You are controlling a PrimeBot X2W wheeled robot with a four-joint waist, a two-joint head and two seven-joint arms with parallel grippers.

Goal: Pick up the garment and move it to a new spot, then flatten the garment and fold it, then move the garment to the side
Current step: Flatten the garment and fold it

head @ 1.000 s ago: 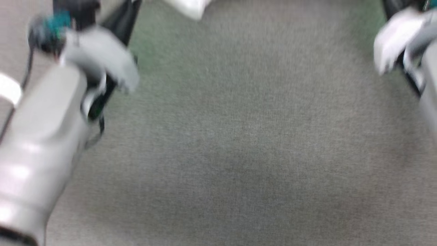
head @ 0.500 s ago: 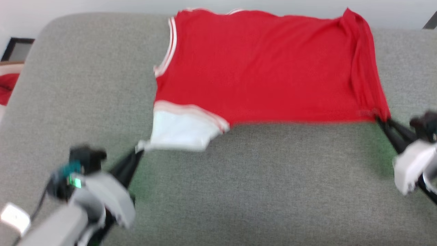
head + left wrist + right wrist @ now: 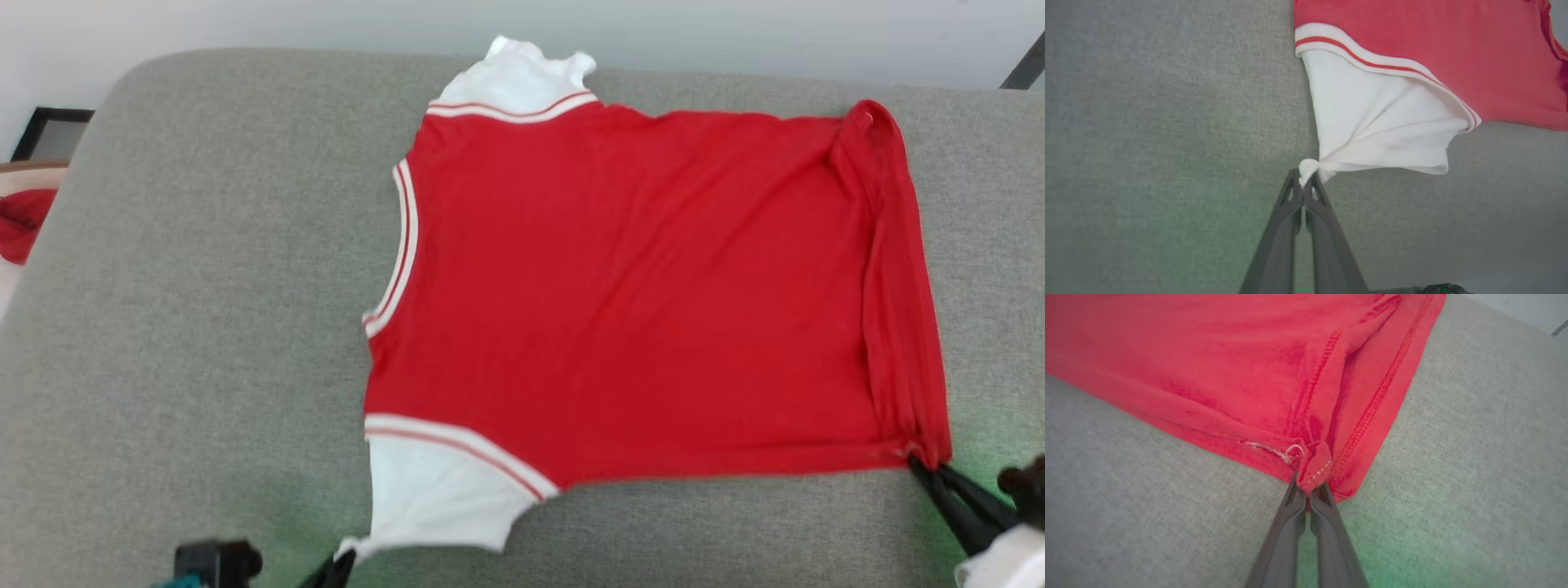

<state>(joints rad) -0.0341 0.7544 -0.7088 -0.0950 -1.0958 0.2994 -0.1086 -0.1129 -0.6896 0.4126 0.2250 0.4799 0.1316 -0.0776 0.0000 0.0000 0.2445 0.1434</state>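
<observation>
Garment: one bright red jersey-style T-shirt with white short sleeves and striped trim. It lies spread on the grey woven upholstered surface, centre-right in your head view. Long axis runs 9-to-3, neckline at 9 o'clock and hem at 3. Two sleeves counted: near sleeve at 7, far sleeve at 12.

Two grippers, both at the near edge, with the shirt at 12 o'clock from each.
- Left gripper: fingers pressed together on the bunched tip of the near sleeve.
- Right gripper: clamped on the near hem corner, at 5 o'clock of the shirt.

Neither arm is nearer; each holds its own end.

Judgement: flattening is in hand, with ridges along the hem at 3. Your fold would likely carry the near edge toward 12, across the long axis. One smaller red cloth lies at far 9, well apart; leave it.
</observation>
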